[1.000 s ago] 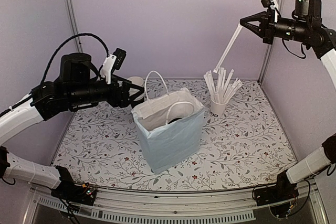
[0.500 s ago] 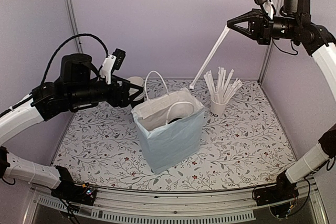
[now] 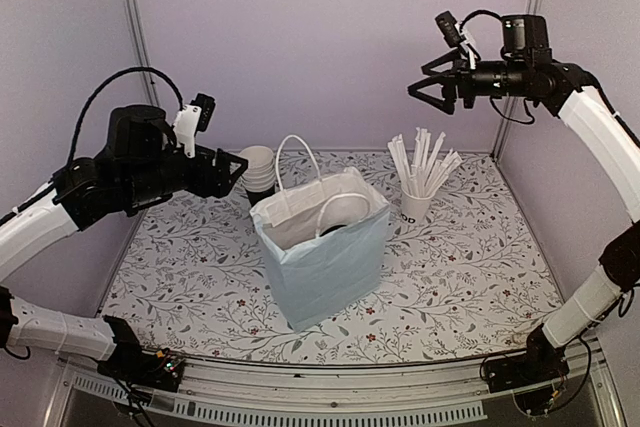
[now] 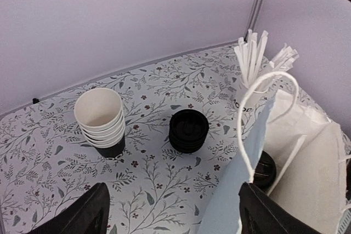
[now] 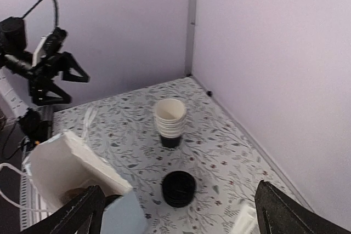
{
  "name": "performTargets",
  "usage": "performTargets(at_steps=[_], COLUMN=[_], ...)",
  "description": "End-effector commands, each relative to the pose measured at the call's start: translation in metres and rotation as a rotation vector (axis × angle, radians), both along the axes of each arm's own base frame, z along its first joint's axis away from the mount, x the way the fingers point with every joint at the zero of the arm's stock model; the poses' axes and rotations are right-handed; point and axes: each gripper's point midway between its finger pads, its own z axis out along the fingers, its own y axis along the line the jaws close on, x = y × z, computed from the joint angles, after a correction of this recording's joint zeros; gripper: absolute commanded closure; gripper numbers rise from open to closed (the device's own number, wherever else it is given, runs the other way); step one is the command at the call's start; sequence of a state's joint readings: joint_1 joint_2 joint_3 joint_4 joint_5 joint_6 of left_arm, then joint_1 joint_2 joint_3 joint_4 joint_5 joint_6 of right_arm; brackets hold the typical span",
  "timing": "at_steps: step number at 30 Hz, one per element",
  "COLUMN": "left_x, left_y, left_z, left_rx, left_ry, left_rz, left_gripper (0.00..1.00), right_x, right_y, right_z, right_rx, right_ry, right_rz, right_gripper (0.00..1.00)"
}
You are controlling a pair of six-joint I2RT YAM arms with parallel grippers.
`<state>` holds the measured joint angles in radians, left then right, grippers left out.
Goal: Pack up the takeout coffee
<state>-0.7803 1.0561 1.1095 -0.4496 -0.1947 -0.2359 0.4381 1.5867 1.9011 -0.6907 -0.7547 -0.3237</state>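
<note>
The takeout coffee shows only as a round black lid [image 4: 265,170] deep inside the pale blue paper bag [image 3: 330,252], which stands open mid-table. My left gripper [image 3: 238,175] hovers open and empty behind the bag's left side, close to the stack of cups [image 3: 258,168]. In its wrist view, the left gripper [image 4: 175,218] spans bare table and the bag's blue wall [image 4: 241,201]. High at the back right, my right gripper [image 3: 423,95] is open with nothing between its fingers. The right wrist view has the right gripper [image 5: 181,218] far above the table.
A nested stack of whitish-rimmed cups [image 4: 101,118] and a stack of black lids [image 4: 188,131] stand on the flowered table [image 3: 470,277] behind the bag. A white cup of wrapped straws [image 3: 416,203] stands right of the bag. Purple walls close in the back and sides.
The right gripper swung left, opened, and the long white straw it held is gone from it. The left arm drew back to the left and its jaws widened slightly.
</note>
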Motion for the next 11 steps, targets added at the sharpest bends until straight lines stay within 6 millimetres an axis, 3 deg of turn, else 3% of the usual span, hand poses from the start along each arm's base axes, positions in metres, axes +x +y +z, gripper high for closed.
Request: performTargets(at_steps=[1,3,6,11], left_x=[0.019,0.028,0.04,0.049], left_y=[0.041,0.056,0.074,0.078], left_z=[0.003,0.0,-0.004,-0.006], left_rx=[0.058,0.081,0.086,0.043], left_ry=[-0.045,-0.06,-0.069,-0.095], left_rz=[0.163,0.219,0.277,0.267], left_gripper=[0.15,0.14,0.13,0.12], right_x=[0.058,0.061,0.072,0.064], right_y=[-0.109,-0.148,-0.191,-0.222], right_z=[0.021,0.021,-0.008,-0.047], right_rx=[0.046,0.045,-0.017,-0.048], right_ry=[-0.144,-0.198,-0.202,-0.205], right_rz=[-0.504,-0.728,-0.979,-1.072], right_gripper=[0.01,0.01,0.01,0.01])
